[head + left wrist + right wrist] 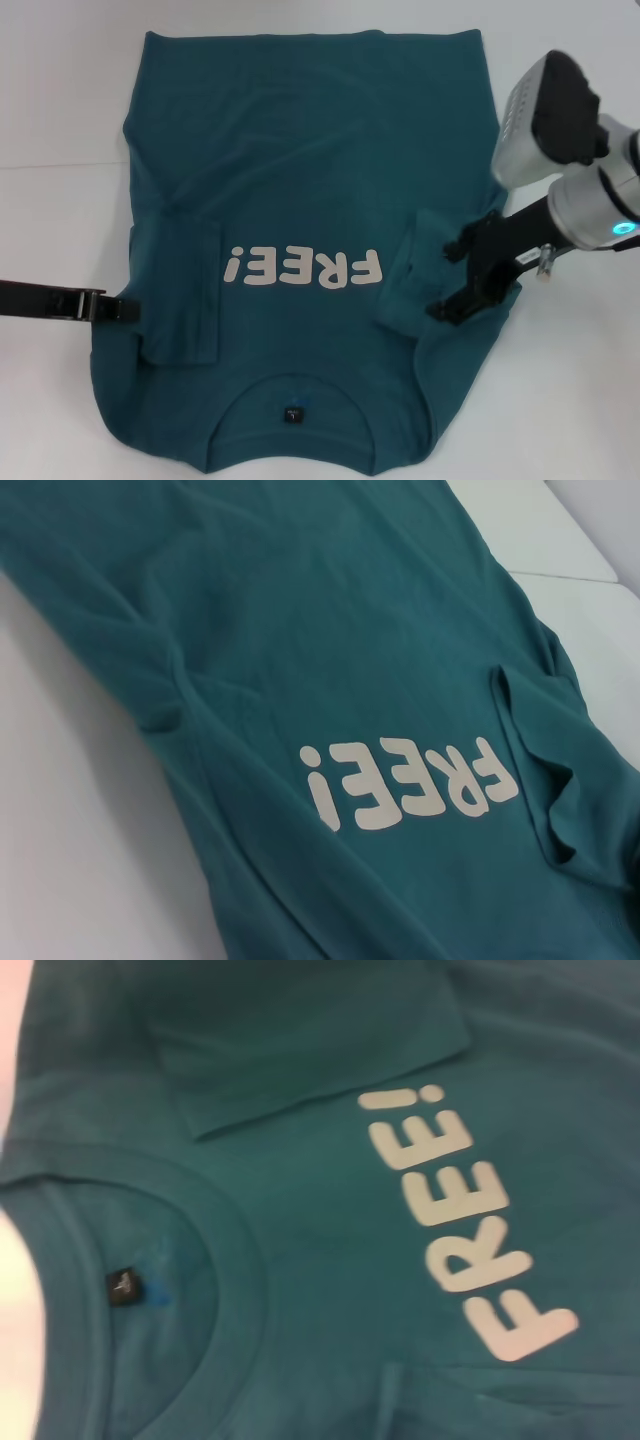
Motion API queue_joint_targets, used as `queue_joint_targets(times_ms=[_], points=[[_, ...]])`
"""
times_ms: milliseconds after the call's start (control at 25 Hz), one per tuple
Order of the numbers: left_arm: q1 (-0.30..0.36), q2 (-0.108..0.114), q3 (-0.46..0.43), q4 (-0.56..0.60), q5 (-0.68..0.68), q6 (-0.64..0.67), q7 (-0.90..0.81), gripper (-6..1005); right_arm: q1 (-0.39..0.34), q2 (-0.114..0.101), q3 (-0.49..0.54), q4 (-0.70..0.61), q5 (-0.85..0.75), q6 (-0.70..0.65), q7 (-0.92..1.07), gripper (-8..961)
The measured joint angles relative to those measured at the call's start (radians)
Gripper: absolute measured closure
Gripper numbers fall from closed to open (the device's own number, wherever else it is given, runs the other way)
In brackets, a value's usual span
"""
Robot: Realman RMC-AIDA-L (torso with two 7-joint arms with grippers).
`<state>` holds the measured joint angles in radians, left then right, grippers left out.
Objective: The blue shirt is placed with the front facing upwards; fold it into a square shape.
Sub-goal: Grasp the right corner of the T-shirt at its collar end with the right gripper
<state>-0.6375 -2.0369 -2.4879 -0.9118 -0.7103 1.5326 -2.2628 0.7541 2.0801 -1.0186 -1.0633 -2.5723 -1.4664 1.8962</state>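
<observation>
The blue shirt (300, 150) lies front up on the white table, its collar (293, 385) and small dark tag (293, 412) toward me, with white "FREE!" lettering (305, 268) on the chest. Both short sleeves are folded inward onto the body, one at the left (182, 290) and one at the right (405, 265). My right gripper (448, 278) hovers open over the right folded sleeve and the shirt's right edge. At the shirt's left edge, beside the left sleeve, rests my left gripper (125, 309). The wrist views show the shirt (300, 630) (300, 1220) and some of the table.
The white table (60, 100) surrounds the shirt, with a seam line (60, 165) crossing it at the left. My right arm's silver and black body (560, 110) hangs over the table's right side.
</observation>
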Motion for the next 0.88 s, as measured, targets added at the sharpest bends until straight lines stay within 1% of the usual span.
queue_joint_targets(times_ms=[40,80,200,240,680,880], points=[[0.001,0.0,-0.001,0.0,0.0,0.0,-0.001,972,0.002,0.006,-0.026,0.006,0.002,-0.004,0.007,58],[0.003,0.0,-0.001,0.0,0.0,0.0,-0.001,972,0.002,0.006,-0.026,0.006,0.002,-0.004,0.007,58],[0.007,0.0,-0.002,-0.001,0.0,0.0,-0.003,971,-0.003,0.012,-0.072,0.021,0.005,0.006,0.02,57],[0.008,-0.001,-0.002,-0.001,0.0,0.0,-0.003,971,-0.003,0.013,-0.09,0.045,0.003,0.02,0.024,57],[0.016,0.0,-0.001,-0.001,-0.003,0.0,-0.004,971,-0.003,0.008,-0.103,0.103,-0.014,0.074,0.029,78],[0.017,0.001,0.001,-0.001,-0.004,-0.001,-0.004,970,0.004,0.01,-0.108,0.118,-0.025,0.103,0.03,178]])
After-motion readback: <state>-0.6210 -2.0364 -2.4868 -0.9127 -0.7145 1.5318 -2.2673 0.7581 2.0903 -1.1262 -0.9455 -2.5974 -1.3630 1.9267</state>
